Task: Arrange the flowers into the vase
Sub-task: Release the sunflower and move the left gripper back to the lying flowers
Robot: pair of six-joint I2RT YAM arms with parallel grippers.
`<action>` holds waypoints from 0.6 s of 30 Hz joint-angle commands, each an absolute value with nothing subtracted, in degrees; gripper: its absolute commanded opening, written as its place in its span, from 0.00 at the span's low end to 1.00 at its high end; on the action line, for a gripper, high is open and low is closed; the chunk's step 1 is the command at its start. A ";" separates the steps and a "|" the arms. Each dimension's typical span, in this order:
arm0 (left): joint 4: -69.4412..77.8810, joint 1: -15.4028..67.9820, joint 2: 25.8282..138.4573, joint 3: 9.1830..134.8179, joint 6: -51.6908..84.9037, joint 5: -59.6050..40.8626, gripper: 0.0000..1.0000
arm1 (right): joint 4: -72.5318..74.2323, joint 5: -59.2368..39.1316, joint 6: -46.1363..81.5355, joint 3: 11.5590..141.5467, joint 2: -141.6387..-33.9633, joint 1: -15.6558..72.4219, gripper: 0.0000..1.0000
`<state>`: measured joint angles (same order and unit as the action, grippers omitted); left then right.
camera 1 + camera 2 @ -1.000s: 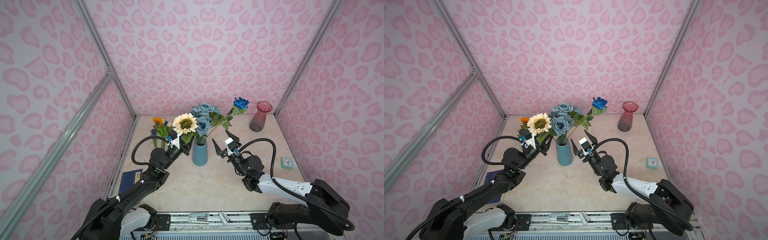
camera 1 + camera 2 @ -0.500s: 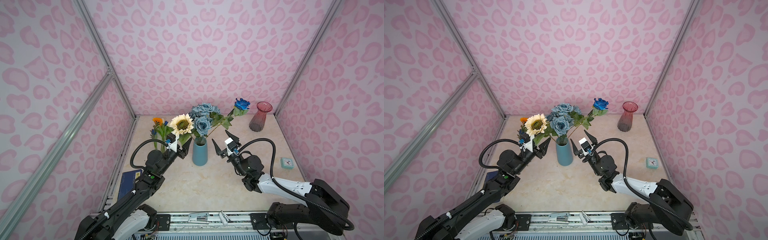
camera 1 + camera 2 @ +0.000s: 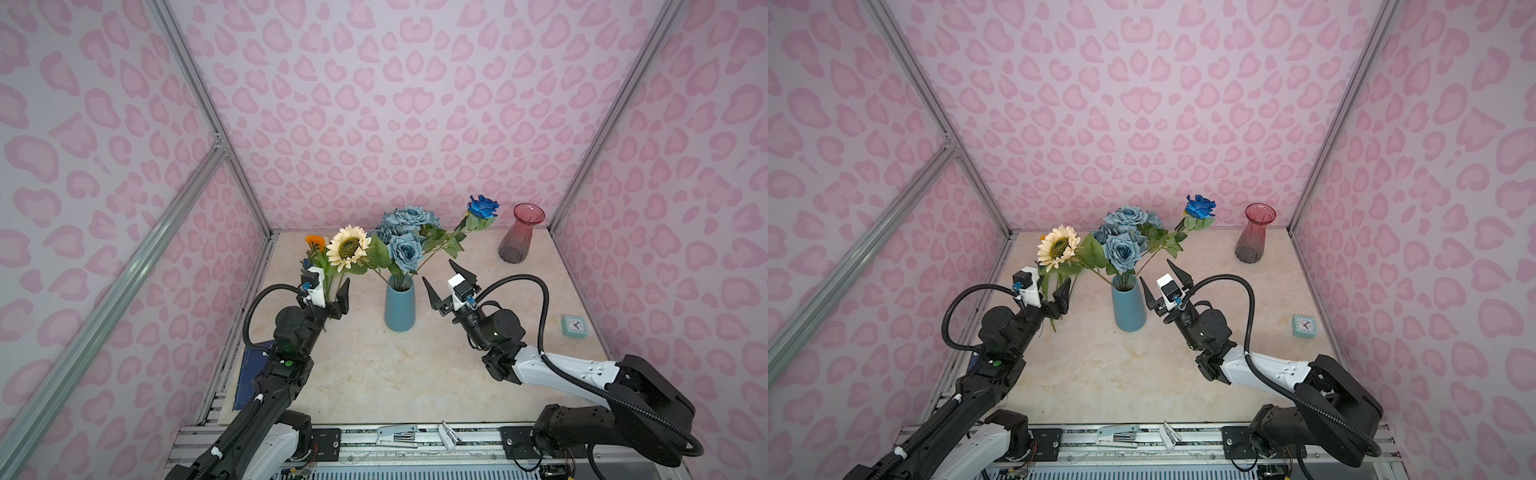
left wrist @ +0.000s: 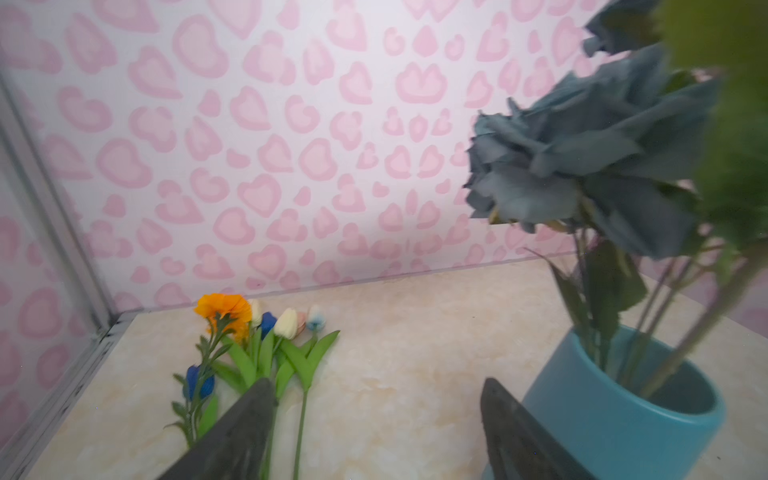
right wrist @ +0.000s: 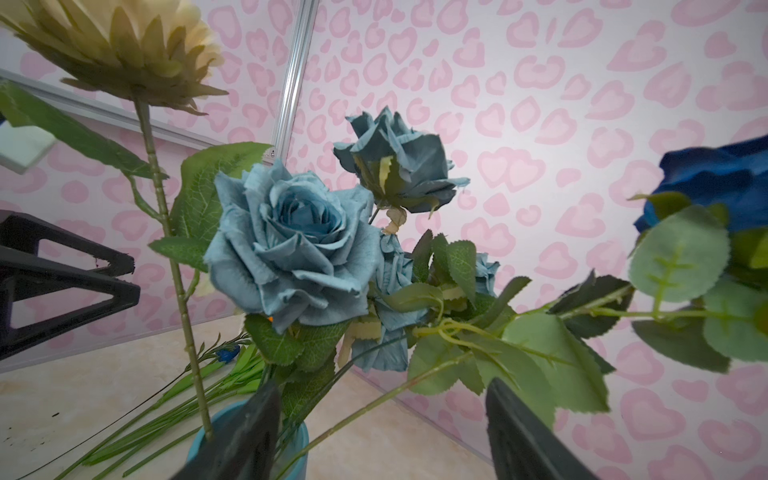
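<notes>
Left fingers (image 3: 343, 296) just let go, sunflower (image 3: 348, 247) stood in vase (image 3: 400, 305) | right fingers (image 3: 431, 296) hung released beside vase | marigold (image 4: 226, 307), tulips (image 4: 286, 324) waited left of vase.

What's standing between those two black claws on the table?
A teal vase holding the sunflower, dusty-blue roses and bright blue rose stands between the left gripper and the right gripper, as both top views show.
</notes>
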<state>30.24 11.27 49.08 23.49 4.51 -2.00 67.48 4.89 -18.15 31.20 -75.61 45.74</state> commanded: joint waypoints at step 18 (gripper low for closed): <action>-13.64 -8.09 92.41 60.50 19.98 0.91 0.73 | 66.56 1.87 -15.28 28.22 -72.13 48.08 0.78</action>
<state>-3.68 -7.90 88.49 56.23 20.43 3.73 66.24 0.95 -14.20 28.60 -72.66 48.01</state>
